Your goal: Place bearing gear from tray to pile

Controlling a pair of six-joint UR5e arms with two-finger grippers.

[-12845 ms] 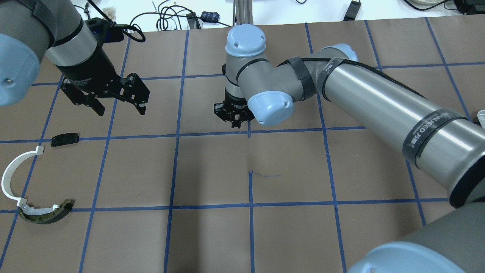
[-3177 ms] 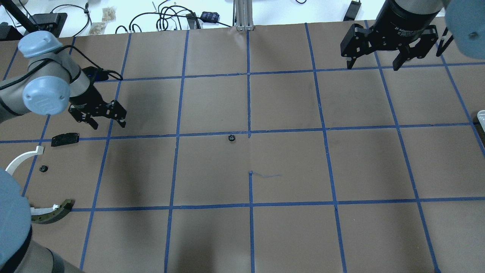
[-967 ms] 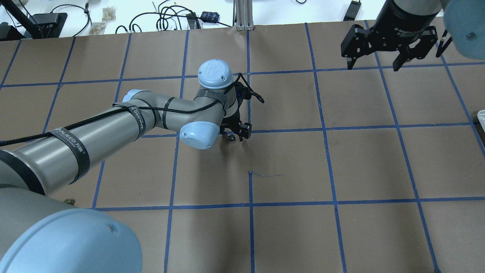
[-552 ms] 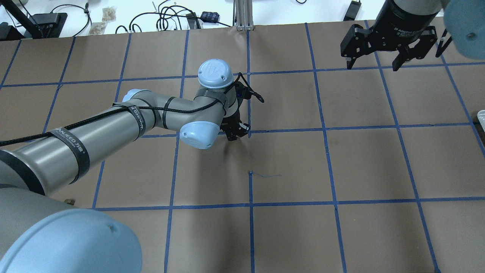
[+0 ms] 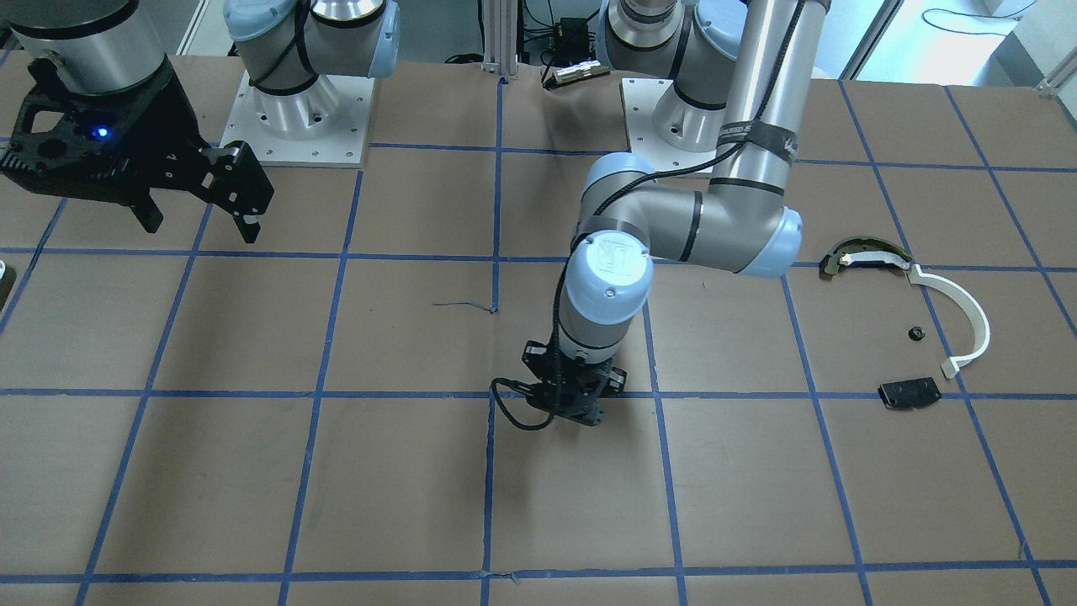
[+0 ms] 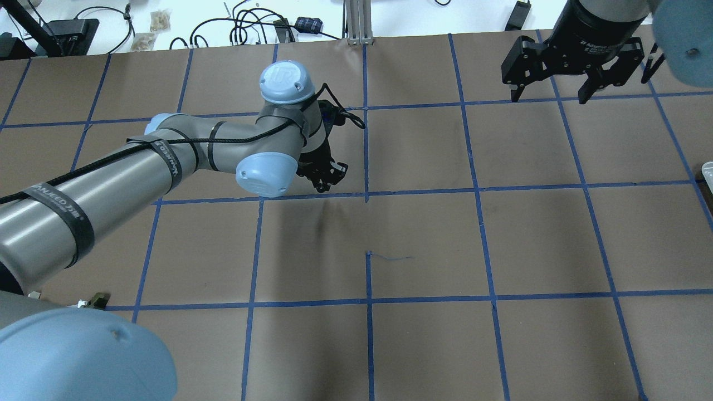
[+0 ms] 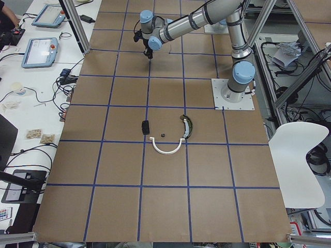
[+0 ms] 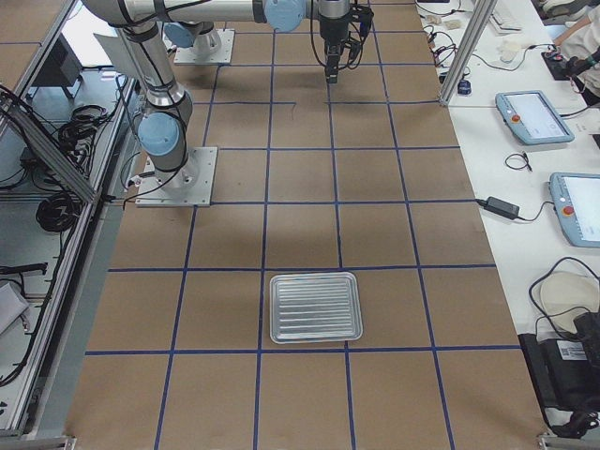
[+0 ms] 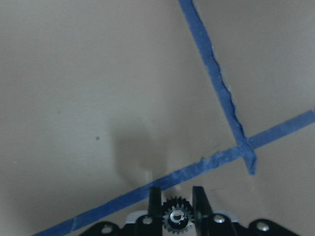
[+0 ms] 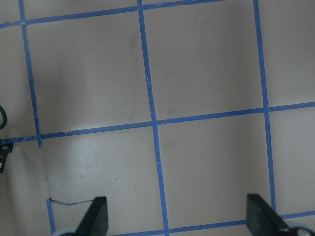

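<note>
Table (image 6: 434,356) w/ brown paper cover, blue tape grid (image 6: 369,301). Far edge: tangled blk cables (image 6: 239,34), alu. post (image 6: 356,19). Teach pendants (image 8: 532,117) on white side bench. White chair (image 7: 297,152) just off table's long edge.

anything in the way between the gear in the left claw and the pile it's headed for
Nothing visible. The left claw grips the bearing gear over mid-table. In the front-facing view only bare brown paper lies between it and the pile of white arc strip, black plate and dark curved piece.
</note>
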